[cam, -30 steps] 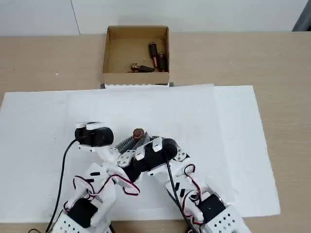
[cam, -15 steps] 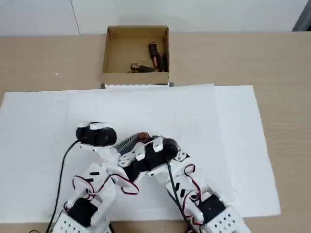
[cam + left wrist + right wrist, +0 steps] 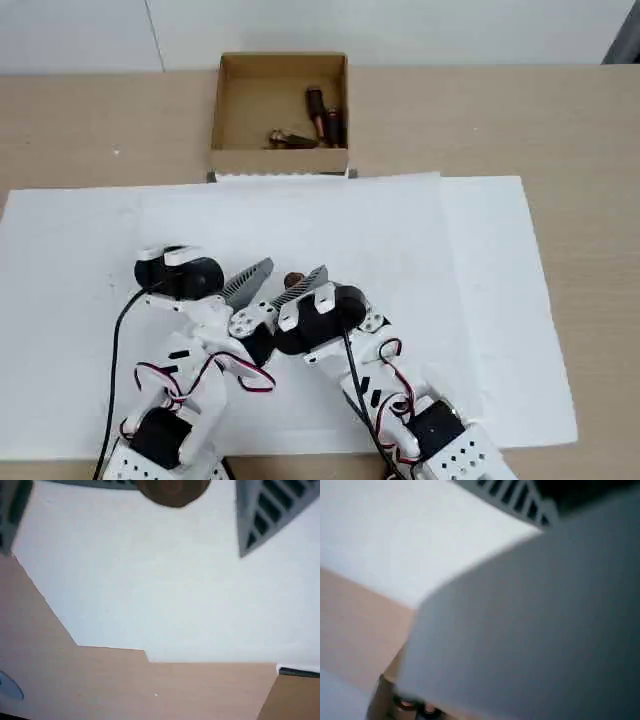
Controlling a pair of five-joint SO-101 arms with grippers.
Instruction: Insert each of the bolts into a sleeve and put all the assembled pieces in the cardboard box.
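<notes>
Left claw [image 3: 127,550] stands wide open over the white paper [image 3: 430,240], brown bolt piece [image 3: 293,279] just beside it. Free paper runs up to the cardboard box [image 3: 228,110] near the desk's [image 3: 560,120] far edge. For the right claw [image 3: 310,284] I cannot tell the state. Both arms lean inward.

overhead looks down; wrist cameras face the paper [image 3: 400,230] closely.
</notes>
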